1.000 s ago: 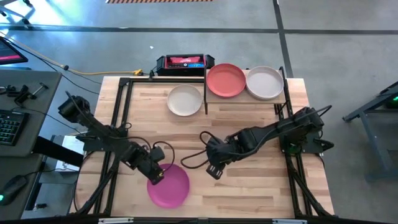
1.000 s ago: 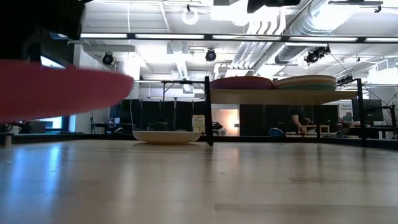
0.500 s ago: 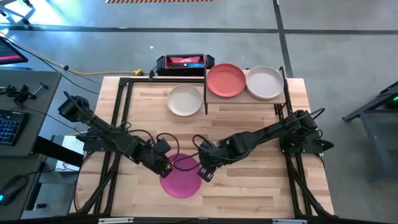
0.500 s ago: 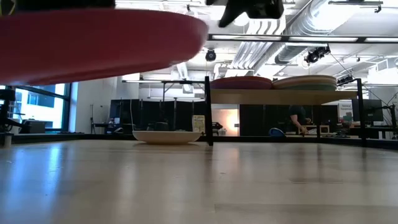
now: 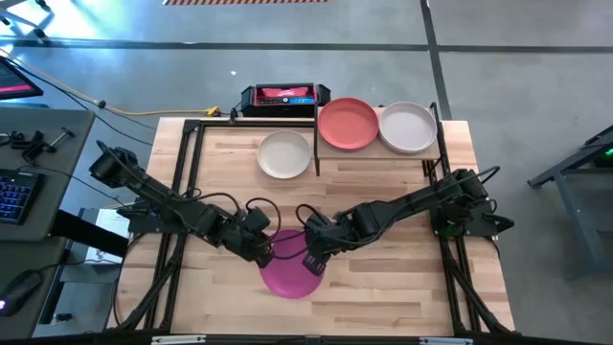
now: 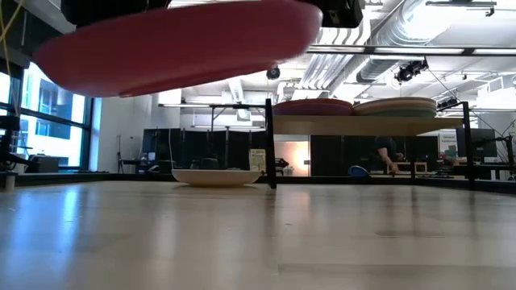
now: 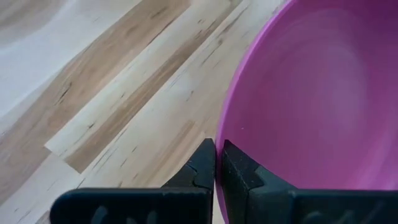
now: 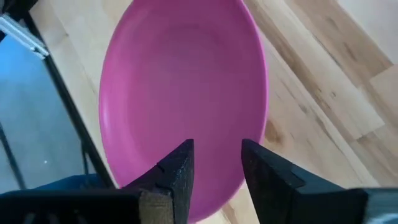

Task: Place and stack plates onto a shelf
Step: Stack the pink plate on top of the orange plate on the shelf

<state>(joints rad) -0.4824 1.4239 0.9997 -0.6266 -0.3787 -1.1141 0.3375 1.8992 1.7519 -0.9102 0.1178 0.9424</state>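
**Magenta plate carried to mid-worktop, right arm at its far rim**

Over the last second the left gripper (image 5: 257,247) has carried the magenta plate (image 5: 290,264) from the near-left part of the worktop (image 5: 383,278) toward its middle, and the plate now hangs clear of the wood, as the low view shows by its underside floating above the surface. The left jaws are pinched tight on the plate's rim, seen closely in the left wrist view. Meanwhile the right gripper (image 5: 312,257) has stayed near the middle of the worktop, now at the plate's opposite edge. Its jaws stand parted with the rim before them in the right wrist view; whether they already straddle it I cannot tell, and they hold nothing yet. My reading is that a handover is being set up, since the shelf (image 5: 378,151) stands at the far right, on the right arm's side.

Counted in the high view, four plates appear:
- one magenta, in the air between the two arms;
- one cream plate (image 5: 284,153) resting on the worktop just left of the shelf's black post;
- one coral red plate (image 5: 348,123) on top of the shelf;
- one white plate (image 5: 409,126) beside it on the shelf.

The low view suggests stacks under the two shelf plates; their number I cannot tell.
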